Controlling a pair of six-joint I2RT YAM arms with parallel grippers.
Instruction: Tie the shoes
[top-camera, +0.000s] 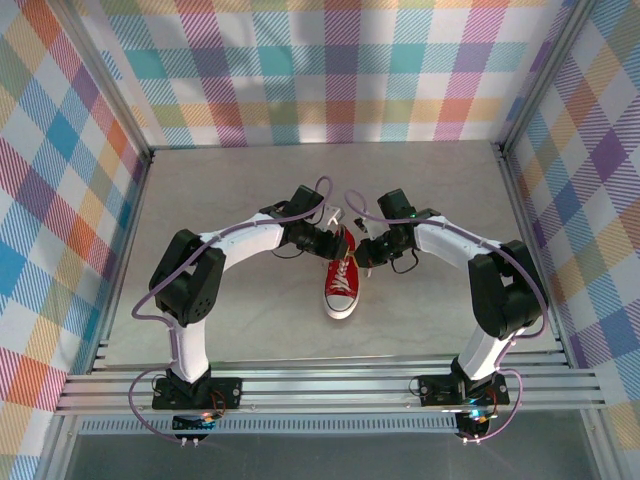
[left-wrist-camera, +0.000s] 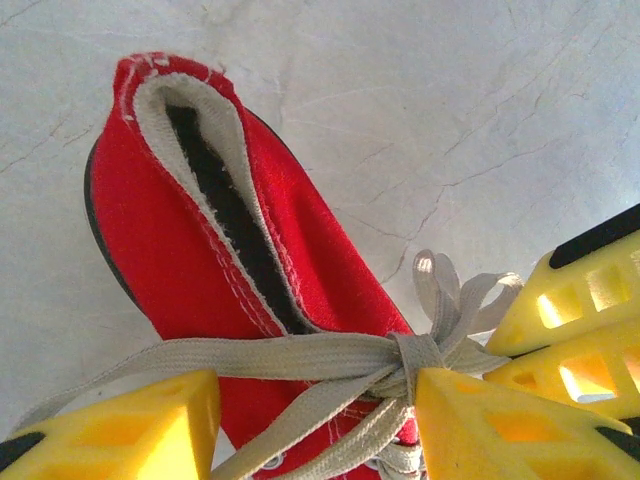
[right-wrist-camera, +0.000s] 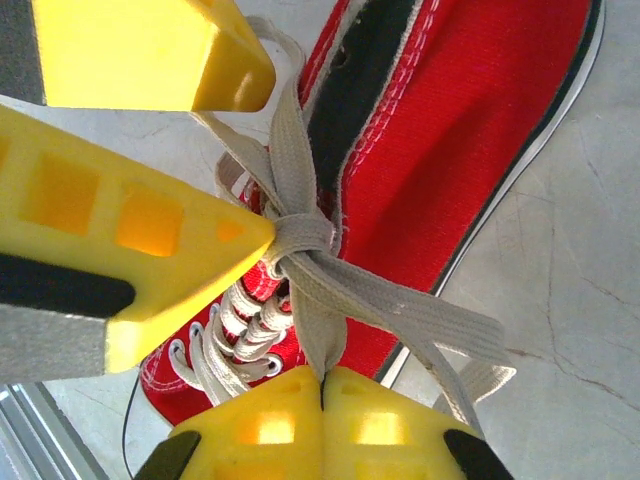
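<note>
Looking down, I see the red canvas sneaker (top-camera: 342, 285) lying on the pale marbled table (top-camera: 240, 330) between both arms, its fuzzy cream-lined mouth showing a dark insole (left-wrist-camera: 230, 220). Flat woven white laces (left-wrist-camera: 300, 355) meet in a knot (left-wrist-camera: 415, 355). My right gripper (right-wrist-camera: 322, 400) pinches one lace strand; the left gripper (left-wrist-camera: 318, 392) straddles the knot, hollow-celled yellow fingers (left-wrist-camera: 140, 425) spread.

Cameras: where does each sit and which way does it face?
Top external: above and behind, looking down on the table, left arm, right arm and sneaker.
Left wrist: on the left arm, facing the knot; left gripper open.
Right wrist: on the right arm, facing the knot; right gripper shut on the laces.
Shared: both wrist views show the knot.
</note>
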